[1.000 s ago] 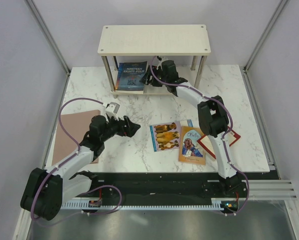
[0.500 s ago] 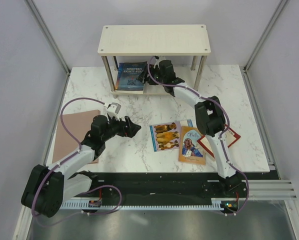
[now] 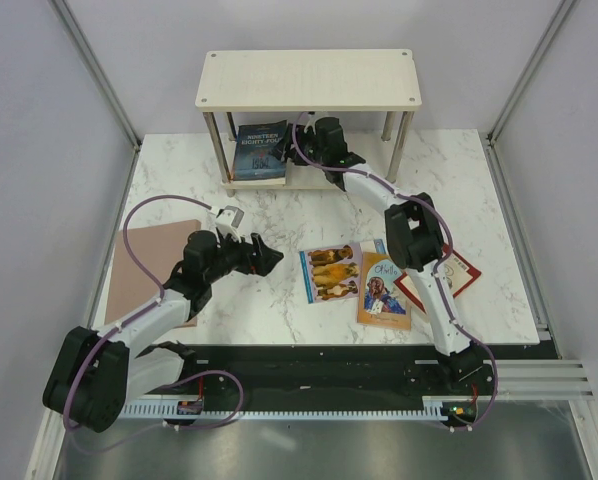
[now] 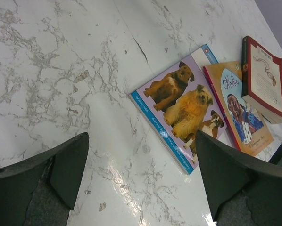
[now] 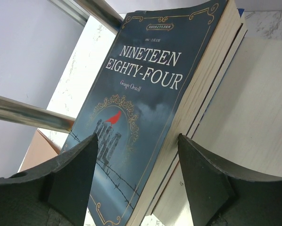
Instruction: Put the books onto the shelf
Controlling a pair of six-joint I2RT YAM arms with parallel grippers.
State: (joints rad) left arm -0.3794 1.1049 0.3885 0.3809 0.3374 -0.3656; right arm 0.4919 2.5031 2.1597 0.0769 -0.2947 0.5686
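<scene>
The surface [image 4: 84, 70] is white marble veined grey. The shelf [image 3: 309, 80] has cream boards and silver posts. The dark blue book [image 5: 141, 108] carries white lettering; the dog book [image 4: 178, 106] is pale lilac with a blue spine; the portrait book [image 4: 240, 113] is tan; the small book [image 4: 266, 77] is white, bordered red.

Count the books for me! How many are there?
5. Two are on the shelf: the dark blue book and a second book behind it. Three lie on the table: dog book, tan book, red-edged book. More could be hidden.
</scene>
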